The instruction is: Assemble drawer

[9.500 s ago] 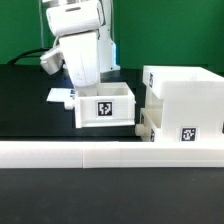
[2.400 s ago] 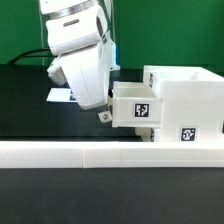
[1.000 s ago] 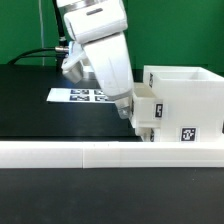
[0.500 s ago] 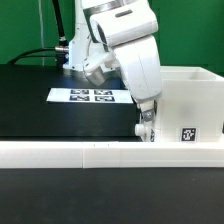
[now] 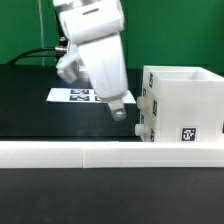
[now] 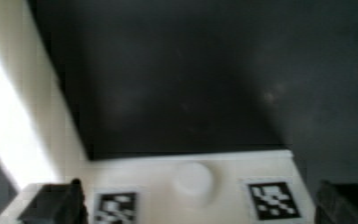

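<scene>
White drawer housing [image 5: 183, 103] on the black tabletop [image 5: 40, 115] at the exterior view's right, trays pushed in, pincer [image 5: 118, 111] just beside its front, holding nothing, fingers apart in the wrist view, marker board [image 5: 82, 96] behind, white rail [image 5: 100, 152] in front.

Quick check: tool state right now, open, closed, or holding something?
Tool: open and holding nothing, just off the drawer housing; the tray front lies beyond its fingertips, untouched.

White drawer [image 5: 185, 100], black-and-white markers [image 5: 187, 133].
</scene>
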`<move>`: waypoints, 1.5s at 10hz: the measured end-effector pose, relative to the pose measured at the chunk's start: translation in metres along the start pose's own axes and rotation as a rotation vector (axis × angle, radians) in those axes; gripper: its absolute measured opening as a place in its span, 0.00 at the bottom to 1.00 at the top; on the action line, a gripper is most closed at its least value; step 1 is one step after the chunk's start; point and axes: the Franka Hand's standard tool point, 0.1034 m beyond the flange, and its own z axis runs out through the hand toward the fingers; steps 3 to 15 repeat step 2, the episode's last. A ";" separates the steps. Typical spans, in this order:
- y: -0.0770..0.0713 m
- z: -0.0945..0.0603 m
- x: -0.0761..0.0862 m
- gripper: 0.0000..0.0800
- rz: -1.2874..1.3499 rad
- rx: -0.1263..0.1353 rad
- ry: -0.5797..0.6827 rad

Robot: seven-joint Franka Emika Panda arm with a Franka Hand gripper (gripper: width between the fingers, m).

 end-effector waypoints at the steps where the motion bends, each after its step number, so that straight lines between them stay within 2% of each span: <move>1: -0.003 0.002 0.001 0.81 -0.003 0.009 0.001; 15: -0.003 0.003 0.001 0.81 -0.002 0.010 0.002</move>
